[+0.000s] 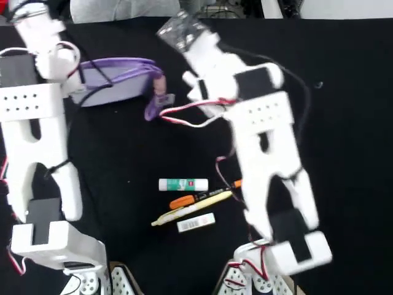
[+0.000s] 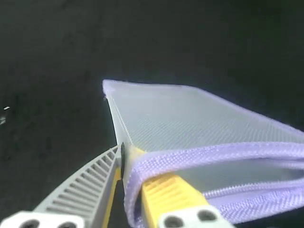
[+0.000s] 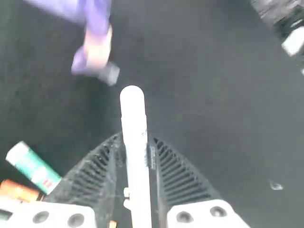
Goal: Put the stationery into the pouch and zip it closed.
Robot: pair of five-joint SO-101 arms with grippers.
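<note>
On the pouch rim (image 2: 199,157), left end effector (image 2: 126,151) tight; right end effector (image 3: 135,139) tight around white pen (image 3: 132,102).

I see the purple pouch (image 1: 116,83) near the table's (image 1: 344,123) far left corner, with glue stick (image 1: 183,184), orange marker (image 1: 187,200), yellow pen (image 1: 190,211) and small white block (image 1: 196,222) clustered toward its near edge.
</note>
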